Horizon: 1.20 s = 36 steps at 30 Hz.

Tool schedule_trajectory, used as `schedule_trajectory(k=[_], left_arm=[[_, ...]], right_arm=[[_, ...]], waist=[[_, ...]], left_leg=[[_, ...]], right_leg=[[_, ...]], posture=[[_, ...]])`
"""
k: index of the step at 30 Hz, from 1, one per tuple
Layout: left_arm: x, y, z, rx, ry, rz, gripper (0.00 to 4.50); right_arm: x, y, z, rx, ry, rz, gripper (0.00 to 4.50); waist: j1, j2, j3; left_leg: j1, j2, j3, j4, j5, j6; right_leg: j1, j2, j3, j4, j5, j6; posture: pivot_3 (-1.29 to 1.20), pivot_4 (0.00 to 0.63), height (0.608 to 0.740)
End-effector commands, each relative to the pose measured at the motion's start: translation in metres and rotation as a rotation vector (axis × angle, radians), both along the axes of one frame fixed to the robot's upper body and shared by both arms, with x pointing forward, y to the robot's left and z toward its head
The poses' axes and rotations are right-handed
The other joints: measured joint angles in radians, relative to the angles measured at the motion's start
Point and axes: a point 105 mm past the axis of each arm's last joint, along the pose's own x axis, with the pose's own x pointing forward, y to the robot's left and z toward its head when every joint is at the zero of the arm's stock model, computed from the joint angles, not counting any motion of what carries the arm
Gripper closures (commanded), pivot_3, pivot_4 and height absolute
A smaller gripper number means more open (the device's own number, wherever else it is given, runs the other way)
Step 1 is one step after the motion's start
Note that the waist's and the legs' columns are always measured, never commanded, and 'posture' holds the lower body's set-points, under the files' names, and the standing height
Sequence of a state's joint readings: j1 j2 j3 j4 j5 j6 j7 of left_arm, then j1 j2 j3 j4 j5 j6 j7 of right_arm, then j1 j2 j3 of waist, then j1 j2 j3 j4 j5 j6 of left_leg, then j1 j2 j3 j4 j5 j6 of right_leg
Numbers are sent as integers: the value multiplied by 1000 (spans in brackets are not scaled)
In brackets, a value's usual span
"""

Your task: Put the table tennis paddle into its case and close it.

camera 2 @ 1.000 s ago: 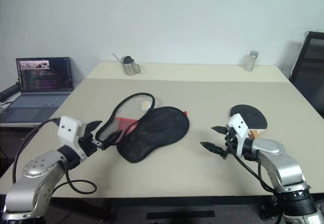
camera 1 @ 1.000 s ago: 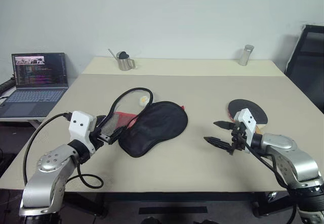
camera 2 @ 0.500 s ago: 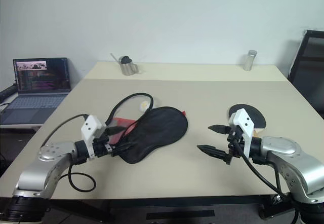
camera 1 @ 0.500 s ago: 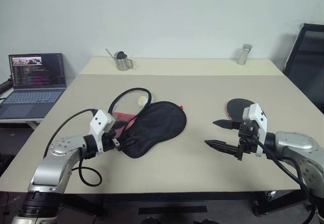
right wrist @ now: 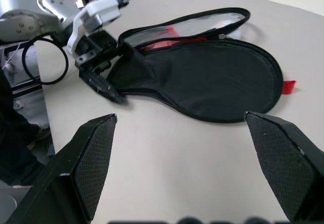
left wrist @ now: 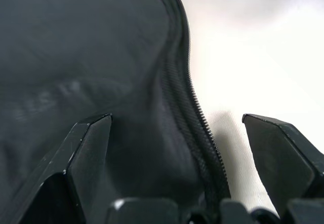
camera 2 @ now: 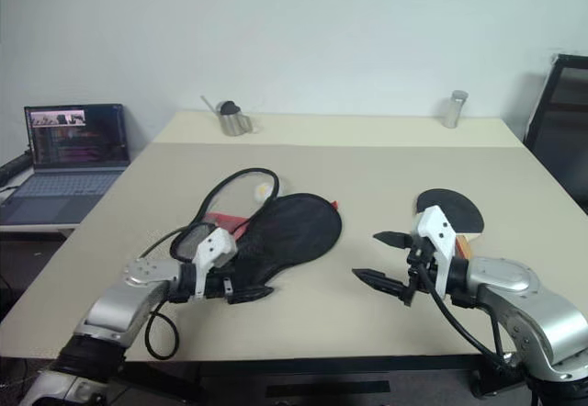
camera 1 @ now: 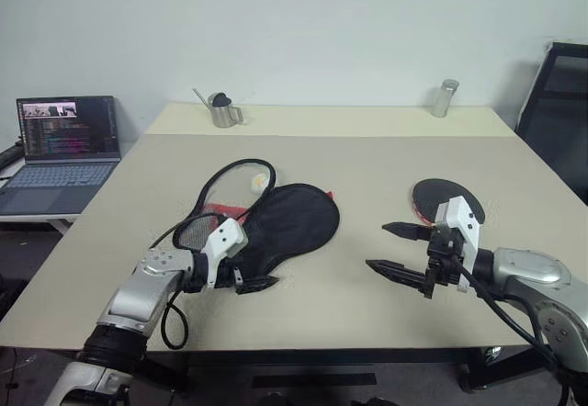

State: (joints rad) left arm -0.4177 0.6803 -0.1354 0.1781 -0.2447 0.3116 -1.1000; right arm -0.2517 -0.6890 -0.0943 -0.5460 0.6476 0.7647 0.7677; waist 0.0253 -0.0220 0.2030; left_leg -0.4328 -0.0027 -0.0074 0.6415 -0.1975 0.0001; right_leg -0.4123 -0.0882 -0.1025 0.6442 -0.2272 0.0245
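Beige and broad, the table [camera 1: 367, 163] stands against a plain pale wall. At its near left the left gripper [camera 1: 248, 277] sits low at the narrow end of the case [camera 1: 285, 227], fingers spread wide; in the left wrist view one finger [left wrist: 83, 158] lies over the black fabric and the other over bare table, with the zipper edge [left wrist: 195, 112] running between them. Whether either finger touches the fabric cannot be told. The case lies flat near the table's middle, black, open along its far side, where a flap with a red patch [camera 1: 223, 208] and clear or mesh panel is folded back. A small white ball [camera 1: 260, 181] shows through that flap's panel.

On the right, the right gripper [camera 1: 395, 248] hovers above the table, fingers wide apart and holding nothing, pointing toward the case and well apart from it. Just behind its wrist lies the table tennis paddle [camera 1: 439, 194], black rubber up, its handle partly hidden by the arm.

Further out, a small metal watering can [camera 1: 221, 110] and a metal canister [camera 1: 445, 99] stand at the far edge. A laptop [camera 1: 64, 144] sits open on a lower desk to the left, and a black chair [camera 1: 559, 103] is at the right.
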Motion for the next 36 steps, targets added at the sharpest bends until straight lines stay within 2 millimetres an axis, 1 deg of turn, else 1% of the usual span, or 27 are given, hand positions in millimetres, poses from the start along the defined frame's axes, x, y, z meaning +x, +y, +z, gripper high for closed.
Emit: schedule_trajectory(k=[1, 6, 9, 12, 15, 19, 20, 26, 29, 34, 35, 36], left_arm=[[-3, -11, 1, 12, -6, -81, 0], [-4, -5, 0, 78, -10, -102, 0], [-5, -2, 1, 88, -14, -106, 609], [-9, 0, 0, 78, 4, -107, 1700], [-12, -2, 3, 21, 40, -83, 2820], [-14, -14, 6, -75, 99, -31, 4309], [-11, -19, 6, -105, 112, 4, 4469], [11, -45, 11, -238, 149, 155, 4469], [19, -67, 11, -282, 173, 187, 4469], [28, -108, 15, -311, 195, 160, 4469], [28, -113, 16, -304, 192, 146, 4469], [25, -113, 19, -288, 186, 112, 4469]], right_arm=[[-4, 4, 8, 10, -60, 7, 57], [-5, 5, 7, 15, -64, -2, 57], [-5, 4, 7, 17, -65, -10, 12], [-5, 3, 7, 18, -69, -20, 12], [-4, 3, 8, 21, -72, -31, 12], [-4, 1, 8, 22, -76, -41, 12], [-2, -1, 10, 25, -80, -53, 12], [2, -11, 14, 29, -89, -107, 12], [2, -15, 16, 19, -91, -112, 12], [2, -18, 19, 7, -99, -120, 12], [2, -17, 20, 6, -100, -119, 12], [1, -17, 21, 6, -102, -119, 12]], waist=[[0, 0, 0], [0, 0, 0], [0, 0, 0], [0, 0, 0], [-1, 0, 0], [-1, 0, 0], [-1, 0, 0], [2, 0, 0], [1, 0, 0], [0, -1, 0], [0, -1, 0], [0, -1, 0]], left_leg=[[0, 0, 0, 0, 0, 0], [0, 0, 0, 1, 0, 0], [0, 0, 1, 1, 0, 0], [0, 0, 1, 1, 0, 0], [0, 0, 1, 1, 0, 0], [0, 0, 1, 1, 0, 0], [0, 0, 1, 1, 0, 0], [0, -2, 0, 3, 0, 1], [0, -2, 0, 4, 0, 1], [0, -2, 1, 4, 0, 1], [0, -3, 1, 4, 0, 1], [0, -3, 1, 4, 0, 1]], right_leg=[[0, 0, 0, 0, 0, 0], [0, 0, 0, 1, 0, 0], [0, 0, 1, 1, 0, 0], [0, 0, 1, 0, 0, 0], [0, 0, 1, 0, 0, 0], [0, 0, 1, 0, 0, 0], [0, 0, 1, 1, 0, 0], [2, 0, 1, 1, 1, 2], [2, 0, 1, 1, 2, 3], [3, 2, 1, 1, 2, 3], [3, 2, 1, 1, 2, 3], [2, 2, 2, 1, 2, 3]], posture=[[0, 150, 740], [0, 150, 740], [0, 150, 740], [0, 150, 740], [0, 150, 740], [0, 150, 740], [0, 150, 740], [0, 150, 740], [0, 150, 740], [0, 150, 740], [0, 150, 740], [0, 150, 740]])
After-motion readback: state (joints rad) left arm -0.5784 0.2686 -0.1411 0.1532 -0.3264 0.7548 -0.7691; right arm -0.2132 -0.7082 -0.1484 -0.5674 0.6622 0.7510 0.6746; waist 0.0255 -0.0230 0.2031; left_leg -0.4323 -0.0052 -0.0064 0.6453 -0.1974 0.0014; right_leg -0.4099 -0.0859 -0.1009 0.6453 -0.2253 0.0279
